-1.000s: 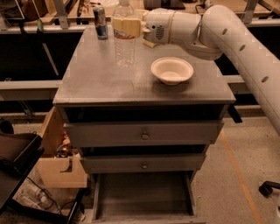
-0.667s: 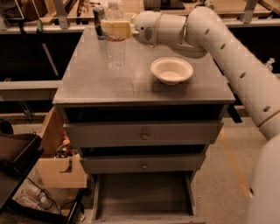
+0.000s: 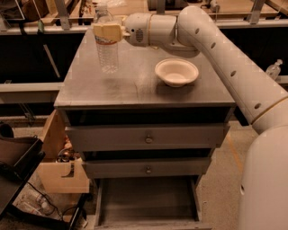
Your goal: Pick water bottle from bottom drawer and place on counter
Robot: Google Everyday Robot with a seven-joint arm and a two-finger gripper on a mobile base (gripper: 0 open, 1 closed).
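The water bottle (image 3: 108,53) is clear ribbed plastic and stands upright at the far left of the grey counter (image 3: 135,87). Its base is at or just above the surface; I cannot tell if it touches. My gripper (image 3: 107,32) reaches in from the right and is shut around the bottle's upper part, with its cream-coloured fingers (image 3: 108,31) hiding the shoulder. The bottom drawer (image 3: 146,202) is pulled open at the foot of the cabinet, and its dark inside shows nothing in it.
A white bowl (image 3: 176,72) sits on the counter to the right of the bottle. Two knobbed drawers (image 3: 146,139) are shut. A cardboard box (image 3: 63,173) and a dark cart (image 3: 18,170) stand to the left of the cabinet. A wooden bench (image 3: 135,6) runs behind it.
My arm has carried the bottle leftward across the back of the counter, away from the bowl. The bowl and the drawers have not moved.
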